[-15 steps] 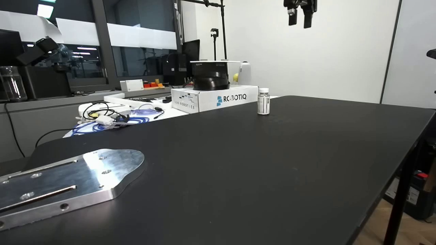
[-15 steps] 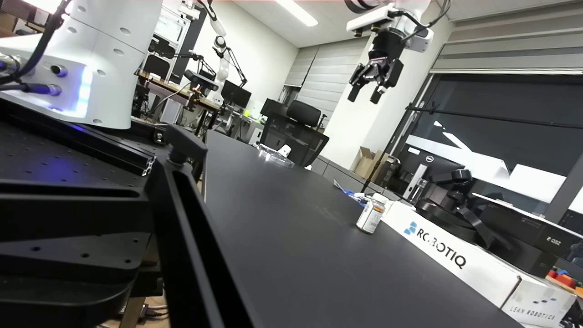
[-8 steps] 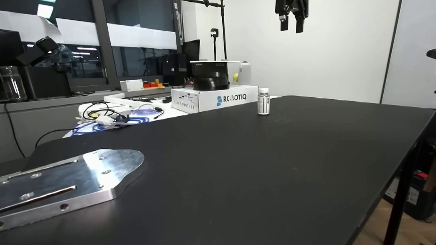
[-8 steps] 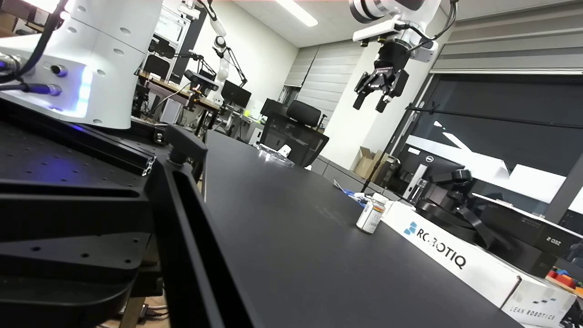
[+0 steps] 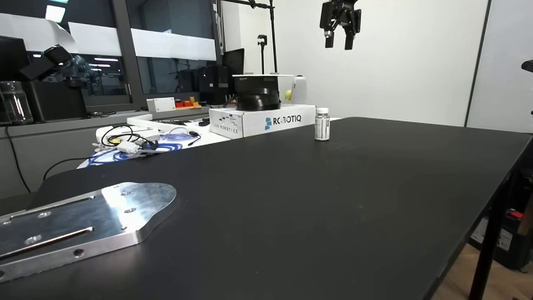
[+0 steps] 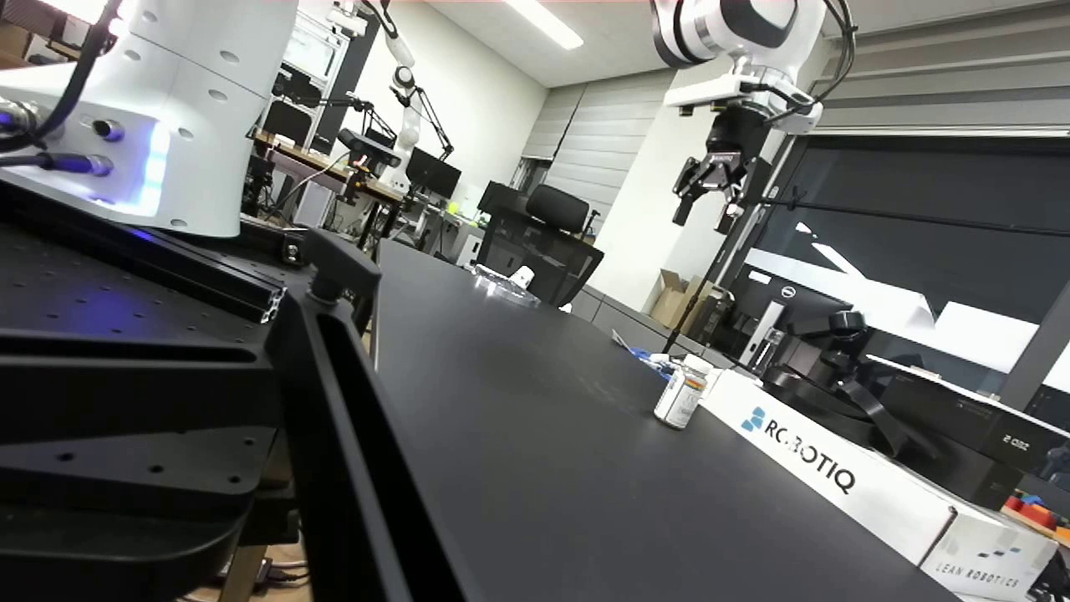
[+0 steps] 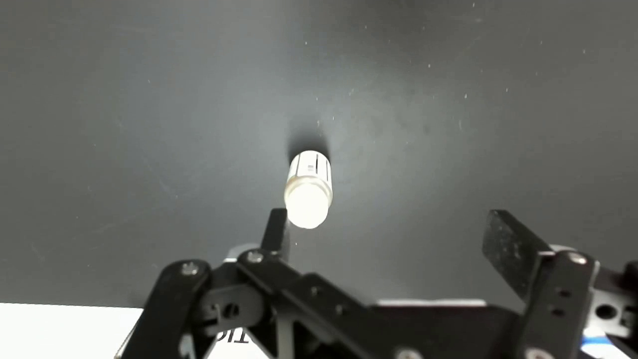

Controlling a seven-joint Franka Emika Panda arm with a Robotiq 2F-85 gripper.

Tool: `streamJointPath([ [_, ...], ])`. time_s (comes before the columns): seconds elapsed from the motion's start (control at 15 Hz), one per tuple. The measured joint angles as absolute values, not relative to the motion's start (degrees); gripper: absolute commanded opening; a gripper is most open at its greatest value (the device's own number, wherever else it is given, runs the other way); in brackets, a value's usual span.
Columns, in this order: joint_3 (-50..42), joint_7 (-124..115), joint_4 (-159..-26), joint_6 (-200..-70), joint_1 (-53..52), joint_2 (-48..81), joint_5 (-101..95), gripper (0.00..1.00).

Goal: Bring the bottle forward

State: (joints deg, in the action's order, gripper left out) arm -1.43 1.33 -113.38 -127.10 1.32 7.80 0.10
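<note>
The small bottle with a white cap and pale labelled body stands upright on the black table (image 5: 270, 208), near the edge by the white box. It shows in both exterior views (image 5: 322, 126) (image 6: 681, 395) and in the wrist view (image 7: 309, 182). My gripper (image 5: 339, 44) is open and empty, high above the table, pointing down; it also shows in an exterior view (image 6: 704, 221). In the wrist view my gripper (image 7: 389, 219) has its fingers wide apart. The bottle appears there beyond the left fingertip, below and apart from it.
A long white printed box (image 5: 279, 121) lies along the table edge right beside the bottle, also in an exterior view (image 6: 802, 456), with black gear on top. A metal plate (image 5: 104, 218) lies at the table's near left. Cables (image 5: 137, 143) lie on a white side table.
My gripper has come down, moving left in an exterior view and right in the other exterior view, towards above the bottle. It stays open. The bottle has not moved.
</note>
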Motion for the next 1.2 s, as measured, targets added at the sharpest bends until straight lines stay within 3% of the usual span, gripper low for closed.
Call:
streamJointPath([
  [0.73,-2.8,-1.3,-104.0,-145.9,2.3,25.2,1.7,1.00],
  [1.2,-4.5,-3.4,-103.4,-147.6,1.9,30.3,0.0,1.00],
])
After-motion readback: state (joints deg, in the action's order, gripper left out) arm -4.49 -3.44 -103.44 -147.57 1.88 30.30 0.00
